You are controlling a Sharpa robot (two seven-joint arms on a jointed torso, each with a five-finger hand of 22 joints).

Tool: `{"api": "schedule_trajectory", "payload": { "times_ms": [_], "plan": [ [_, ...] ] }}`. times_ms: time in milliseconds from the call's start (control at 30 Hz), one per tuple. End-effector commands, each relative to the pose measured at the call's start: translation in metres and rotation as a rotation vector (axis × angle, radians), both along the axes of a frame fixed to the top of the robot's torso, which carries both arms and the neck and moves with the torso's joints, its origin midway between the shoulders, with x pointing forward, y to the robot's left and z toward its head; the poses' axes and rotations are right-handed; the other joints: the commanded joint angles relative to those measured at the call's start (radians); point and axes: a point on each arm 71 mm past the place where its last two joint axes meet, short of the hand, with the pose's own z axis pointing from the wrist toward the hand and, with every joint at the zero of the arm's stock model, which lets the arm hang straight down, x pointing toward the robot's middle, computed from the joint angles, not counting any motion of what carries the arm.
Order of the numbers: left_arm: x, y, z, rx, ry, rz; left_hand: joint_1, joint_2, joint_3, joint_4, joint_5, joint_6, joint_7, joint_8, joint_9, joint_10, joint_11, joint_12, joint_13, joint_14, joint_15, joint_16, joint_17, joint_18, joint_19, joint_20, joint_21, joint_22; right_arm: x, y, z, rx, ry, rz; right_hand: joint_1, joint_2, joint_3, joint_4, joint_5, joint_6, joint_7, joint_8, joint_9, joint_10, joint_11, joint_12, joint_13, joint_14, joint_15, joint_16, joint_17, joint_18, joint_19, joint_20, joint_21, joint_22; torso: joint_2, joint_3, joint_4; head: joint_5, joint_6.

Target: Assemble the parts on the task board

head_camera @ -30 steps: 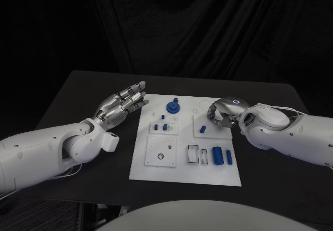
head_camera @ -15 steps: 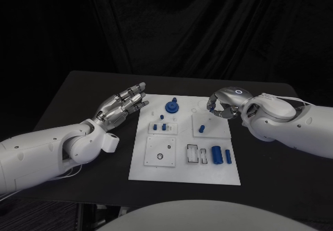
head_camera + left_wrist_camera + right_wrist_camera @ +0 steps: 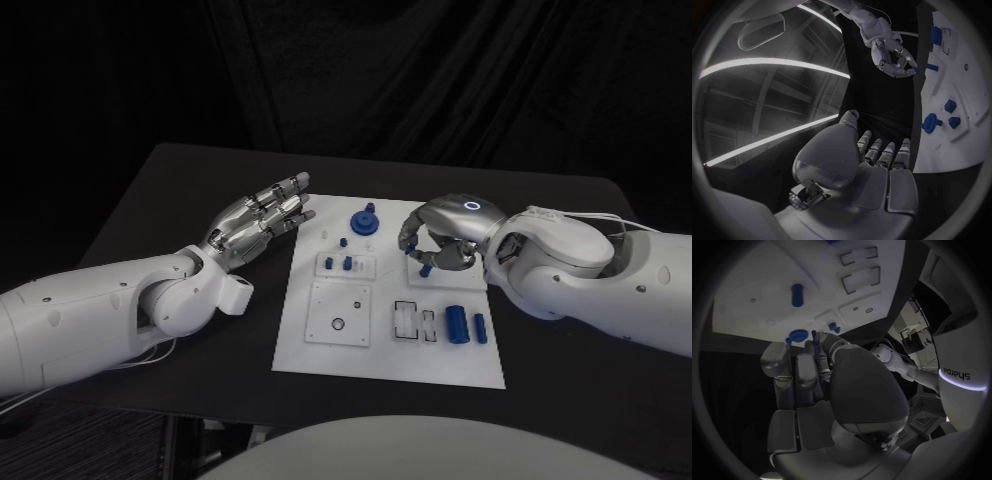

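Left hand: we see the silver left hand (image 3: 263,219) spread, holding nothing, just beside the white rectangular task board (image 3: 325,352).
Right hand: our right hand (image 3: 440,238) pinches a small blue cylindrical part (image 3: 427,269) above the board's far right section.

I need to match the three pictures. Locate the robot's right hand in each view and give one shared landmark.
Head view: right hand over the task board's far right part.
Left wrist view: right hand beside the board edge.
Right wrist view: right hand mid-circle.
Shared landmark: round blue knob part.
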Motion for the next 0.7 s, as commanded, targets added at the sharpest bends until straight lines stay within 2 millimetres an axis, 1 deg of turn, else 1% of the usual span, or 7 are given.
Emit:
{"api": "schedule_trajectory", "payload": {
  "times_ms": [33, 100, 167, 267, 433, 500, 700],
  "plan": [
    [-0.001, -0.001, 0.000, -0.013, 0.003, -0.007, 0.006, 0.008, 0.001, -0.003, 0.005, 0.000, 0.008, 0.004, 0.001, -0.001, 0.008, 0.006, 0.001, -0.001, 0.005, 0.003, 0.001, -0.011, 0.007, 0.000, 0.006, 0.000, -0.011, 0.019, -0.006, -0.063, 0.012, 0.057, 0.000, -0.006, 0.004, -0.002, -0.010, -0.007, 0.000, 0.002, -0.001, 0.024, -0.019, 0.004, -0.001, 0.007, -0.001, 0.006, -0.001, -0.017, 0.008, 0.001, 0.004, 0.121, 0.000, 0.0010, 0.0015, 0.008, 0.000],
    [-0.001, -0.002, -0.001, -0.013, 0.005, -0.009, 0.007, 0.011, 0.002, -0.004, 0.005, -0.001, 0.008, 0.004, 0.001, -0.001, 0.009, 0.007, 0.001, -0.001, 0.005, 0.003, 0.001, -0.012, 0.007, 0.000, 0.006, 0.000, -0.016, 0.030, -0.008, -0.072, 0.008, 0.093, 0.000, -0.007, 0.004, -0.001, -0.011, -0.007, 0.001, 0.002, -0.001, 0.024, -0.019, 0.003, -0.002, 0.008, -0.001, 0.008, 0.002, -0.017, 0.008, 0.001, 0.006, 0.122, 0.001, 0.0024, 0.0026, 0.014, 0.000],
    [-0.001, -0.003, -0.001, -0.014, 0.008, -0.012, 0.008, 0.013, 0.004, -0.006, 0.005, -0.001, 0.010, 0.003, 0.001, -0.001, 0.010, 0.007, 0.001, -0.001, 0.006, 0.003, 0.001, -0.013, 0.007, 0.000, 0.006, -0.001, -0.020, 0.041, -0.012, -0.086, -0.006, 0.131, -0.004, -0.009, 0.003, 0.001, -0.014, -0.008, 0.001, 0.001, -0.001, 0.023, -0.018, 0.000, -0.004, 0.008, 0.000, 0.008, 0.001, -0.018, 0.009, 0.001, 0.007, 0.122, 0.004, 0.0049, 0.0024, 0.020, 0.000],
    [-0.001, -0.004, -0.002, -0.013, 0.010, -0.012, 0.009, 0.015, 0.006, -0.007, 0.005, -0.002, 0.010, 0.003, 0.001, -0.001, 0.011, 0.008, 0.001, -0.001, 0.006, 0.003, 0.001, -0.014, 0.008, 0.000, 0.006, 0.000, -0.025, 0.056, -0.021, -0.102, -0.021, 0.182, -0.011, -0.013, 0.002, 0.003, -0.011, -0.009, 0.000, 0.001, -0.001, 0.024, -0.018, -0.004, -0.007, 0.010, 0.000, 0.010, 0.003, -0.018, 0.010, 0.001, 0.008, 0.122, 0.009, 0.0073, 0.0032, 0.024, 0.000],
    [-0.003, -0.002, -0.004, -0.008, 0.014, -0.006, 0.009, 0.018, 0.008, -0.008, 0.005, -0.002, 0.012, 0.003, 0.001, -0.001, 0.012, 0.010, 0.001, -0.002, 0.006, 0.003, 0.001, -0.016, 0.001, -0.001, 0.002, -0.016, -0.027, 0.073, -0.034, -0.120, -0.020, 0.224, -0.011, -0.014, 0.003, 0.003, -0.009, -0.009, 0.000, 0.001, -0.001, 0.024, -0.019, -0.005, -0.009, 0.010, 0.000, 0.010, 0.003, -0.018, 0.010, 0.001, 0.009, 0.122, 0.010, 0.0079, 0.0022, 0.031, 0.000],
    [-0.003, -0.002, -0.004, -0.008, 0.015, -0.004, 0.009, 0.018, 0.008, -0.009, 0.004, -0.001, 0.012, 0.003, 0.001, -0.001, 0.012, 0.011, 0.001, -0.002, 0.006, 0.003, 0.001, -0.019, -0.003, -0.001, 0.000, -0.025, -0.028, 0.077, -0.039, -0.126, -0.025, 0.236, -0.011, -0.014, 0.004, 0.003, -0.008, -0.009, 0.000, 0.000, -0.001, 0.024, -0.018, -0.006, -0.009, 0.011, 0.000, 0.011, 0.005, -0.018, 0.011, 0.001, 0.011, 0.123, 0.008, 0.0071, 0.0016, 0.036, 0.000],
    [-0.004, -0.002, -0.006, -0.008, 0.019, -0.005, 0.008, 0.019, 0.008, -0.009, 0.004, -0.001, 0.012, 0.003, 0.001, 0.000, 0.012, 0.011, 0.001, -0.002, 0.006, 0.003, 0.001, -0.020, -0.003, -0.001, 0.000, -0.024, -0.029, 0.081, -0.045, -0.136, -0.033, 0.246, -0.014, -0.017, 0.003, 0.004, -0.007, -0.009, 0.000, 0.000, -0.002, 0.025, -0.018, -0.008, -0.011, 0.010, 0.000, 0.011, 0.004, -0.018, 0.011, 0.001, 0.009, 0.122, 0.008, 0.0046, 0.0076, 0.037, 0.000]
  ]
}}
